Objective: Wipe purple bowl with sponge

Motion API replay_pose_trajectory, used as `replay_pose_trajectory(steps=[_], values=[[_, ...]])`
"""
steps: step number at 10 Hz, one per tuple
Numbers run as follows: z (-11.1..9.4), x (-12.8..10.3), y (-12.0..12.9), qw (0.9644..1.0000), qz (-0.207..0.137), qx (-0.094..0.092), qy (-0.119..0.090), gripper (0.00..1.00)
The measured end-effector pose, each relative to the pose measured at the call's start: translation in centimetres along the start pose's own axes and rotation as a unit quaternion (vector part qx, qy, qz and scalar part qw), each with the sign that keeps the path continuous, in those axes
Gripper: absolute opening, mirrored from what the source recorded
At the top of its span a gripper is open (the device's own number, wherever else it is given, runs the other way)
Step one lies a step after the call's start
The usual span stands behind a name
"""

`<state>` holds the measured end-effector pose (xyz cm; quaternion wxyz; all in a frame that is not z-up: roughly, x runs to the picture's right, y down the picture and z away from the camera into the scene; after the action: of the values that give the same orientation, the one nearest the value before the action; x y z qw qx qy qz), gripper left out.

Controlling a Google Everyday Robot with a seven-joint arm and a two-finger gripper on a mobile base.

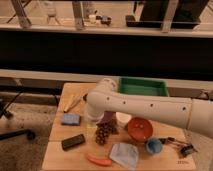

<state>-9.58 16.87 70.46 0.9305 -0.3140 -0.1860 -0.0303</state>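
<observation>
Two round bowls stand on the one wooden table (pixel 60 132): one dark purple bowl (pixel 108 118) and one orange-red bowl (pixel 139 128). One each: small blue cup (pixel 153 145), light-blue rectangular sponge (pixel 70 119), black rectangular block (pixel 73 141), flat grey-blue cloth (pixel 124 155), green tray (pixel 142 86). One white arm (pixel 145 107) carries one gripper (pixel 93 127), well above the table between sponge and purple bowl

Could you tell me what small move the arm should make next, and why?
Probably shift the gripper sideways over the sponge. The sponge lies free, apart from the gripper, which hangs well above the table between it and the purple bowl. The bowl, half hidden behind the arm, cannot be wiped without it.
</observation>
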Motion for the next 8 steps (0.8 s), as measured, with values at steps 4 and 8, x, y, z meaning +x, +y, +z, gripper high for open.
replay_pose_trajectory(steps=[4, 8], values=[[1.4, -0.9, -1.3, 0.9998, 0.011, -0.006, -0.014, 0.80], [2.8, -2.5, -2.5, 0.9993, 0.014, -0.013, -0.034, 0.80]])
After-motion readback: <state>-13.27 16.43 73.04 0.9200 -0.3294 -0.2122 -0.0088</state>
